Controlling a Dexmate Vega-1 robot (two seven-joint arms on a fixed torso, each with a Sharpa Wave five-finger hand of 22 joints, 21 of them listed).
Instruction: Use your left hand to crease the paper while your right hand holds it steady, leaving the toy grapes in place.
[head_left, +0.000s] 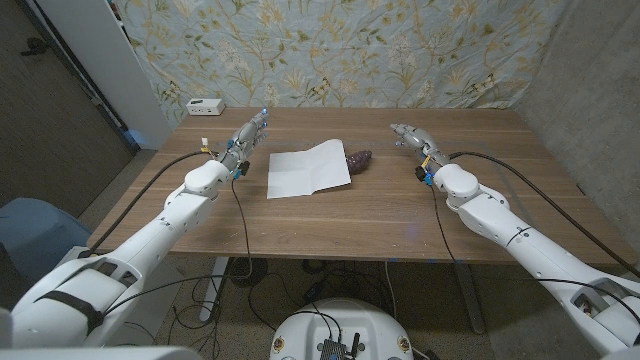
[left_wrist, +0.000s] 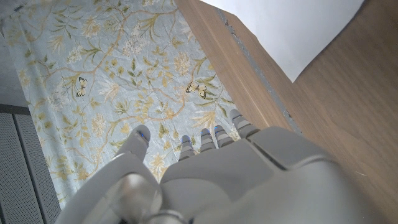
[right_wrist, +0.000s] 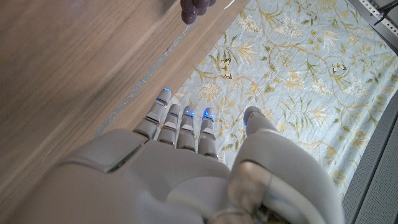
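Head view: paper (head_left: 308, 170) on table (head_left: 350, 225), toy grapes (head_left: 359, 159) touching its right edge; left hand (head_left: 247, 136) and right hand (head_left: 412, 139) flank it, fingers apart, empty.

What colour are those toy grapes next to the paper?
Dark purple grapes, clearest in the head view, touching the white paper.

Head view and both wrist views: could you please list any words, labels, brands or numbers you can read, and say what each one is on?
No text can be read in any of these views.
White box at the table's far left corner: dark marks on its front, too small to read.
Paper: blank.
Left hand and right hand: no lettering visible.
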